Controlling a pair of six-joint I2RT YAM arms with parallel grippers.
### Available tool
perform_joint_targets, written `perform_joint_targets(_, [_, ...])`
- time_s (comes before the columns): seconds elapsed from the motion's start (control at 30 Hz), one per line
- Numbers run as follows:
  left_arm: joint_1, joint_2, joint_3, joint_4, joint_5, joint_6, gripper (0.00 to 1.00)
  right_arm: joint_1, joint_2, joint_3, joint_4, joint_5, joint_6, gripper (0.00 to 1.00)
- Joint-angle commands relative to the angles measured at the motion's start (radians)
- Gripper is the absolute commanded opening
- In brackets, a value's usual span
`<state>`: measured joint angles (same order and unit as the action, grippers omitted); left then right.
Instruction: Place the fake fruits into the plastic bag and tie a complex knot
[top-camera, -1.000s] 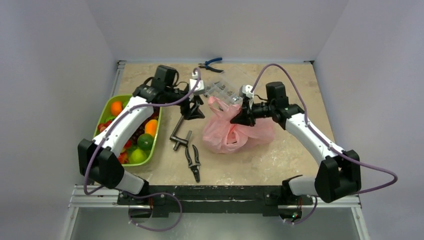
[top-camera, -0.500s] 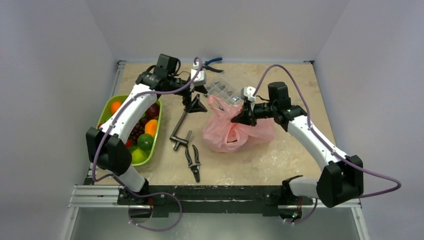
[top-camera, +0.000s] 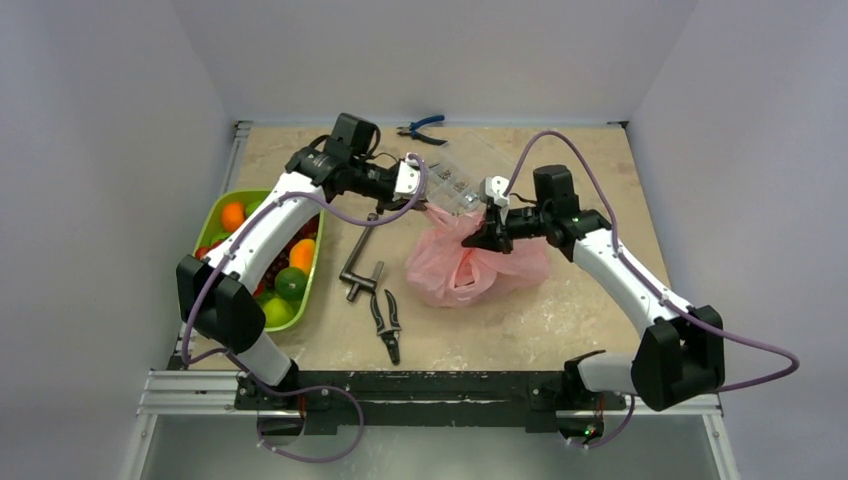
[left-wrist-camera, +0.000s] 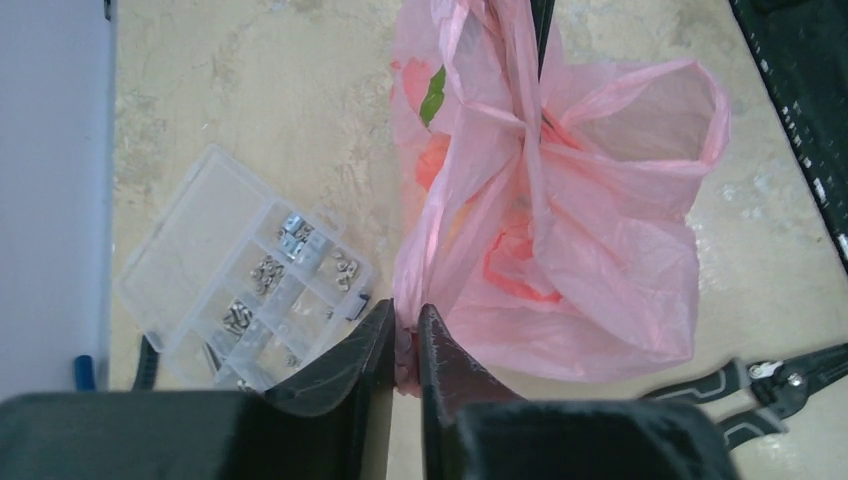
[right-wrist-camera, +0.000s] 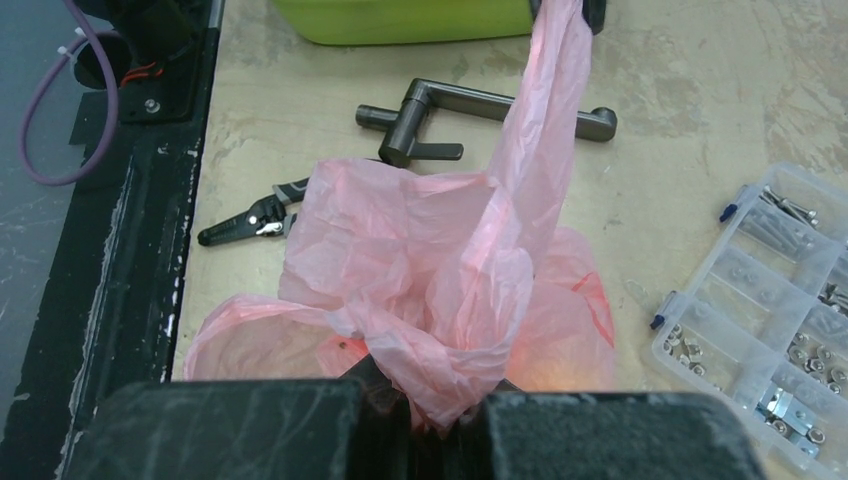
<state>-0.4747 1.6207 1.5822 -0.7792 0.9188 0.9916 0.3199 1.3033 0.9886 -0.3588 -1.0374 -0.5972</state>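
Left wrist view: the left jaws are clenched on a thin fold of the translucent pink plastic bag (left-wrist-camera: 560, 250), with the film pinched between the two dark fingers (left-wrist-camera: 372, 352). From that fold the bag spreads away from the jaws, one handle loop gaping to the right. Reddish-orange glossy plastic fruits (left-wrist-camera: 512, 265) show through its film. A clear plastic compartment box of small metal parts (left-wrist-camera: 250, 270) lies to the left of the bag.

In the right wrist view, the right jaws grip a bunched wad of the same bag at its near side. A taut pink strip rises from that wad to the top of the picture. Beyond the bag lie a grey metal lever handle (right-wrist-camera: 480, 105) and a black pair of pliers (right-wrist-camera: 250, 220).

From the top external view, the bag sits on the beige worktop (top-camera: 560, 310) at its middle, stretched between both jaws. More fruits fill the lime-green oblong tray (top-camera: 205, 225) at the left edge, well apart from the bag. Blue-handled pliers (top-camera: 420, 127) lie at the far edge.
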Motion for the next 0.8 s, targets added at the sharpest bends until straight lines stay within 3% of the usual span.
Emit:
perform_joint_targets(0.0, [-0.004, -0.025, 0.048, -0.035, -0.014, 0.084, 0.02, -0.001, -0.004, -0.007, 0.006, -0.003, -0.021, 0.0])
perform_joint_targets(0.1, [0.002, -0.028, 0.076, -0.028, 0.035, 0.008, 0.0, -0.001, 0.009, -0.022, 0.025, 0.034, -0.015, 0.09])
perform_joint_targets(0.23, [-0.005, -0.054, 0.064, 0.093, 0.074, -0.172, 0.0, -0.001, 0.032, -0.038, 0.076, 0.067, 0.013, 0.14])
perform_joint_targets(0.5, [0.022, -0.054, 0.117, 0.122, 0.109, -0.332, 0.0, -0.005, 0.045, -0.047, 0.055, 0.08, -0.001, 0.16])
perform_joint_targets(0.57, [0.032, -0.059, 0.12, 0.138, 0.129, -0.405, 0.0, -0.007, 0.047, -0.046, 0.058, 0.086, 0.008, 0.09])
perform_joint_targets(0.63, [0.029, -0.078, 0.089, 0.217, 0.139, -0.539, 0.0, -0.011, 0.048, -0.04, 0.084, 0.089, 0.057, 0.01])
perform_joint_targets(0.77, [-0.029, -0.164, -0.09, 0.445, 0.092, -0.909, 0.0, -0.018, 0.03, -0.04, 0.215, 0.107, 0.275, 0.0])
